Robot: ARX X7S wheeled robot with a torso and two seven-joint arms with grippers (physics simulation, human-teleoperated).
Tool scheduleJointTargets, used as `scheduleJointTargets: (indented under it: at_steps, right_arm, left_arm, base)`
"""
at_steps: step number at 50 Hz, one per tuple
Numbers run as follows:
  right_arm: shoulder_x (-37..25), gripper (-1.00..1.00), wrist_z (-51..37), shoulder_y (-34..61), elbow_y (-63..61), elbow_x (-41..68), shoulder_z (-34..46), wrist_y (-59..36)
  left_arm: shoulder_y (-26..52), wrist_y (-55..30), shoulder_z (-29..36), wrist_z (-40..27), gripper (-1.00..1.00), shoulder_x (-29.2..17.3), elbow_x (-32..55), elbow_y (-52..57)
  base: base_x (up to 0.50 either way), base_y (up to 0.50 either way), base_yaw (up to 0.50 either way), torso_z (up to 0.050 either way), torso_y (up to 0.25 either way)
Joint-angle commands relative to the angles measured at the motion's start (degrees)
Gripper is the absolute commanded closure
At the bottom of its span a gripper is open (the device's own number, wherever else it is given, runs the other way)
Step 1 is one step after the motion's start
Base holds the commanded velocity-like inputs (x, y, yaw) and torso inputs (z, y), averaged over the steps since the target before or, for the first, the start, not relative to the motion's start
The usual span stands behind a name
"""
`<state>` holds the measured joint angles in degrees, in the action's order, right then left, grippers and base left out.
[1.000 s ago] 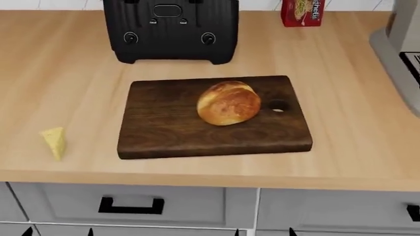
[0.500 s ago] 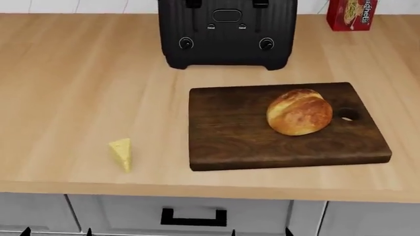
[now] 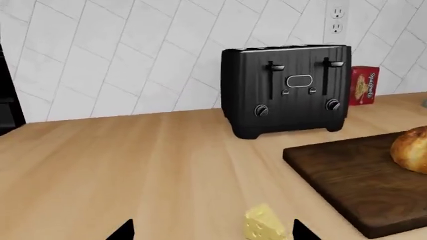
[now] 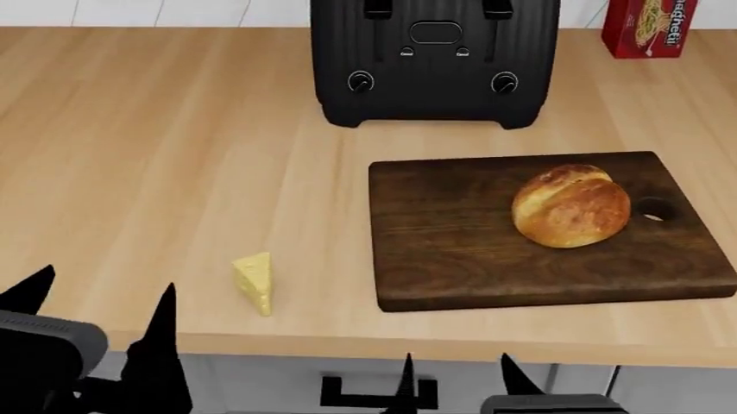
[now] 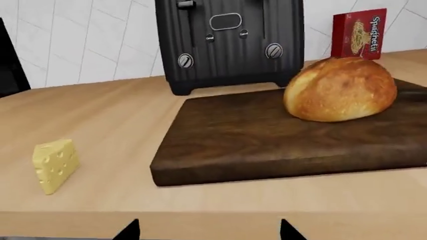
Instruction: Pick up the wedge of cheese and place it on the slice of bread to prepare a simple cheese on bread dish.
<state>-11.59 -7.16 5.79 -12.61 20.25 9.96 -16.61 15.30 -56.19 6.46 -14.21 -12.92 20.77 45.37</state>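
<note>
Wooden surface (image 4: 150,147) lay bare around wedge of cheese (image 4: 255,282), which sat near front edge, well apart from cutting board (image 4: 461,250). Slice of bread (image 4: 570,205) rested on board's right half, beside board's hole. Black toaster (image 4: 436,60) and red spaghetti box (image 4: 650,28) stood at back. Left hand (image 4: 98,310) hovered low off front edge, fingers spread, released, empty. Right hand (image 4: 455,375) likewise low, open, empty. Wedge stood on edge, long axis running front to back.

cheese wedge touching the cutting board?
Apart. The head view shows bare countertop between the wedge of cheese and the cutting board; the right wrist view shows the same gap.
</note>
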Motion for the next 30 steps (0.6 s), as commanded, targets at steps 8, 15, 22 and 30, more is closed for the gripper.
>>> scheduleJointTargets:
  at_steps: [8,15,22,30]
  right_arm:
    - [-1.5,-1.0,-4.0,13.0,-8.1,10.4,-3.8,-19.2]
    - [-1.7,-1.0,-5.4,15.1,-9.8,10.4,-2.7,-21.7]
    - [-1.8,-1.0,-5.6,15.2,-9.8,10.6,-2.6,-21.6]
    - [-1.0,-1.0,-3.5,15.5,-3.6,6.3,1.6,-16.7]
  left_arm:
    - [23.6,-33.8,-5.9,-12.1,-1.0,1.3,21.9,8.3]
    - [27.4,-33.0,-7.8,-28.1,-1.0,-2.0,41.9,4.9]
    - [27.5,-31.6,-7.0,-29.9,-1.0,-3.0,43.8,4.3]
    - [17.4,-15.6,-8.7,-28.3,-1.0,-6.4,31.3,0.2]
  base:
    - [0.0,0.0,0.0,0.0,0.0]
    - [0.0,0.0,0.0,0.0,0.0]
    - [0.0,0.0,0.0,0.0,0.0]
    - [0.0,0.0,0.0,0.0,0.0]
